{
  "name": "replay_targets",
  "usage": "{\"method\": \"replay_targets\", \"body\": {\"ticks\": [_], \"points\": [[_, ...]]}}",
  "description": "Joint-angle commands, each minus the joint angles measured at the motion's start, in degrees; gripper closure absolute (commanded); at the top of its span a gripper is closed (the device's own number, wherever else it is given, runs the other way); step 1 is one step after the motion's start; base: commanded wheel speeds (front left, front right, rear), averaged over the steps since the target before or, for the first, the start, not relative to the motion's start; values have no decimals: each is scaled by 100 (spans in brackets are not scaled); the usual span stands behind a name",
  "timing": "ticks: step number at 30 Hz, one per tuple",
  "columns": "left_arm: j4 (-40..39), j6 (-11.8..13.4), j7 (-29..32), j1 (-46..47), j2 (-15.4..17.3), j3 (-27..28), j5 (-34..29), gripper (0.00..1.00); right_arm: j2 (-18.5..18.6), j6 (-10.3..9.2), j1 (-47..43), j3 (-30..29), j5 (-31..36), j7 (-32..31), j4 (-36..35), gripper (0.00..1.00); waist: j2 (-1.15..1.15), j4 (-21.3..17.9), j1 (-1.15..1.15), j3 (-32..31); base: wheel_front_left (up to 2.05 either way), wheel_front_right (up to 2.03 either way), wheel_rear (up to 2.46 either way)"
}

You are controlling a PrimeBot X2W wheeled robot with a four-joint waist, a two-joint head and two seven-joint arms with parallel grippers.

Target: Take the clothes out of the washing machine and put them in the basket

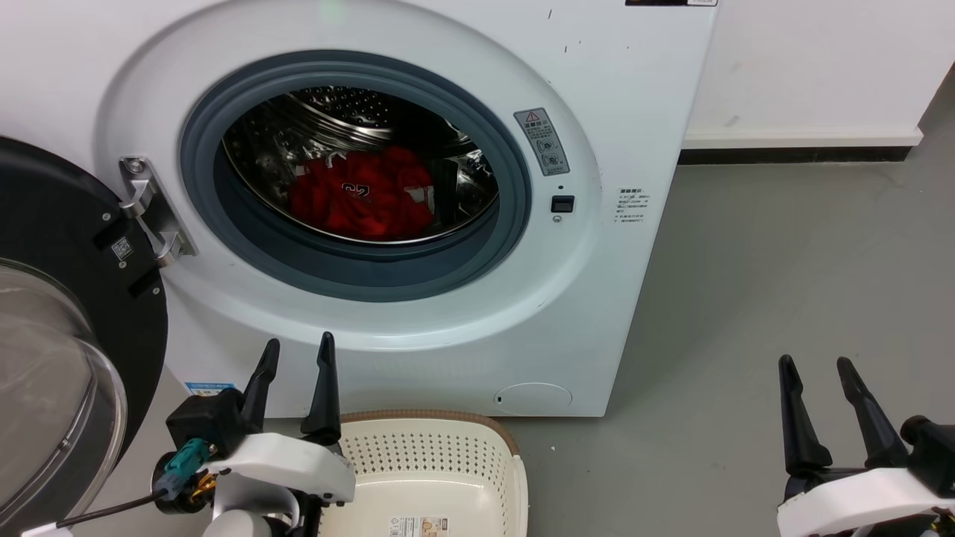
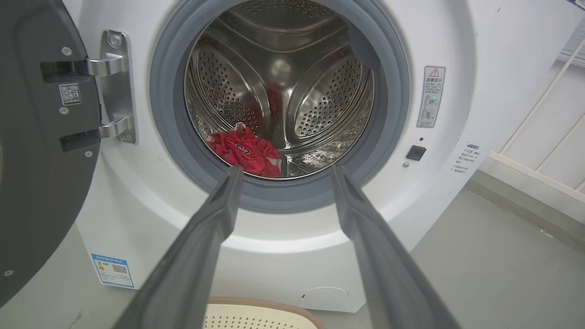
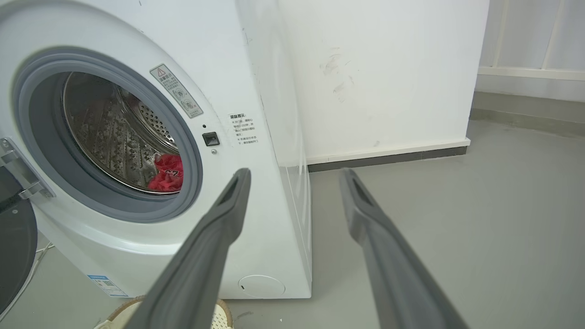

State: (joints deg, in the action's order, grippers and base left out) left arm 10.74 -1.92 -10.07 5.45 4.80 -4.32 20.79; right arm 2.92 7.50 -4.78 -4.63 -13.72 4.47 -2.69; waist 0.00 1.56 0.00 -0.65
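Far left: door [image 1: 67,321] stands open, black rim around a clear domed glass, its left and lower parts cut off by the frame edge; a bright metal hinge [image 1: 153,209] joins it to the washing machine [image 1: 612,112]. Left hand [image 1: 298,341]: two long dark fingers spread wide, nothing between them, low before the machine's front panel. Porthole ringed by a smooth grey rubber gasket [image 1: 201,149]; behind it the perforated steel drum [image 1: 336,112], shiny, with raised ribs. Drum holds the clothes [image 1: 362,195]: a crumpled heap of bright red soft fabric on the drum floor, some white trim, one dark printed mark that may be digits. The folds hide how many garments there are. Basket [image 1: 440,462] on the floor just in front of the machine, beside the left hand: cream perforated plastic, brown woven-look rim, a paper label [image 1: 419,526] on its base, no clothes in the part that shows; near end cut off at the bottom edge. Right hand [image 1: 814,362]: fingers likewise wide apart and empty, over bare grey floor [image 1: 783,283], well apart from the machine.
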Motion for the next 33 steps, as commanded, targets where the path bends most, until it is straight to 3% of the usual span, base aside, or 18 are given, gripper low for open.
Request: {"method": "replay_targets", "body": {"ticks": [1, 33], "points": [[-48, 30, -55, 132, 32, -24, -143, 0, -2, -1, -7, 0, 181, 53, -55, 0, 0, 4, 0, 0, 0, 0, 0], [163, 306, -432, 103, 158, -264, -1583, 0, -7, -2, -131, -9, 1700, 288, -51, 0, 0, 80, 0, -49, 0, 0, 0]]}}
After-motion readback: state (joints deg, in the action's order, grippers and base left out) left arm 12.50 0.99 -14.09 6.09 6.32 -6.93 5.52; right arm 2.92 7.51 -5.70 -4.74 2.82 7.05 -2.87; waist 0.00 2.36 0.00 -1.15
